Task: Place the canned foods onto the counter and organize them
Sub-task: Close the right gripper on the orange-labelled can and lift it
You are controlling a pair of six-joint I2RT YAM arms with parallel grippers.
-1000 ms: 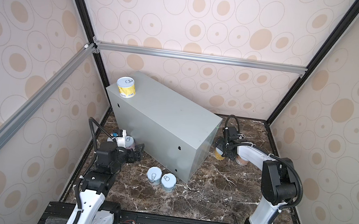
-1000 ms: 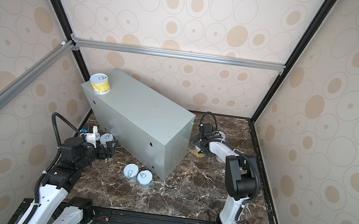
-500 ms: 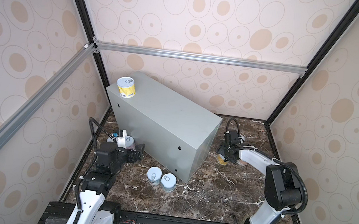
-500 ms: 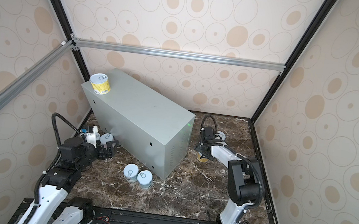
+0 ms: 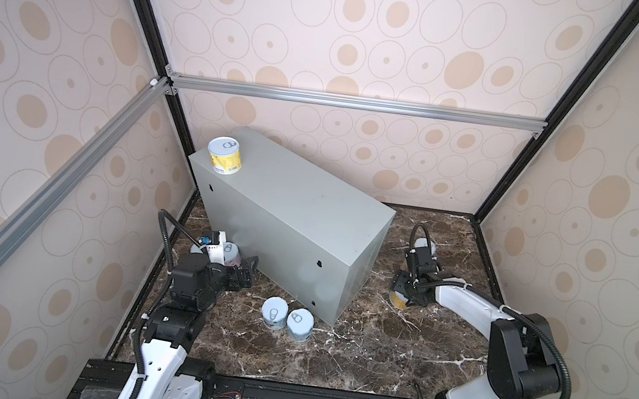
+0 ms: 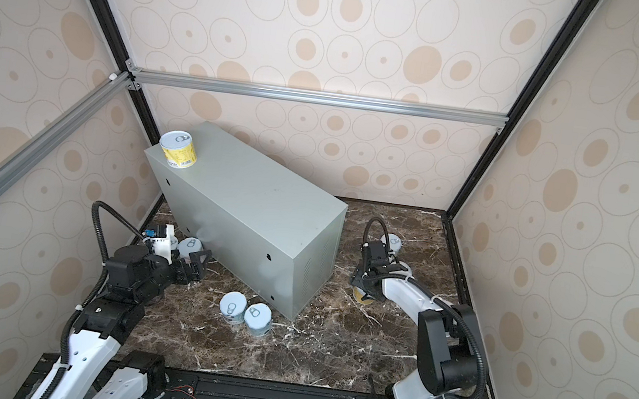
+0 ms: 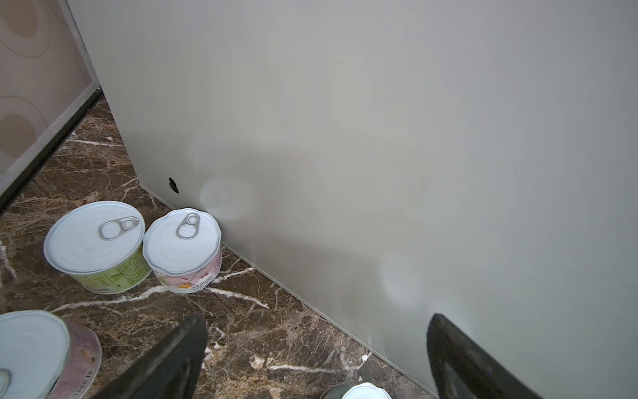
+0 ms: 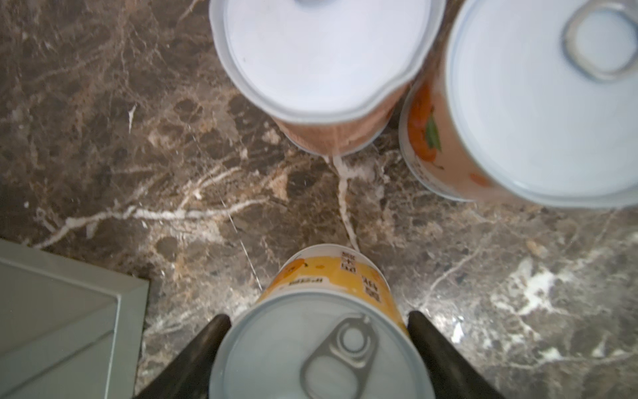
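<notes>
The grey counter point(image 5: 292, 205) point(image 6: 250, 200) stands slantwise on the marble floor with a yellow can point(image 5: 225, 155) point(image 6: 178, 149) on its far left corner. Right of the counter, my right gripper point(image 5: 405, 292) point(image 8: 319, 349) is shut on an orange-yellow can point(image 5: 400, 301) point(image 8: 328, 276), one finger on each side. My left gripper point(image 5: 248, 268) point(image 7: 317, 345) hangs open low at the counter's front side, nothing between its fingers. A green can point(image 7: 95, 241) and a pink can point(image 7: 183, 248) stand against the counter beside it.
Two blue cans point(image 5: 274, 313) point(image 5: 300, 324) stand on the floor at the counter's near corner. A peach can point(image 8: 324, 58) with a dented lid and an orange-fruit can point(image 8: 538, 103) stand just beyond the held one. Patterned walls and black frame posts close in the floor.
My right gripper has closed onto the orange-yellow can and shifted with it toward the front of the floor. The left arm has not moved.
</notes>
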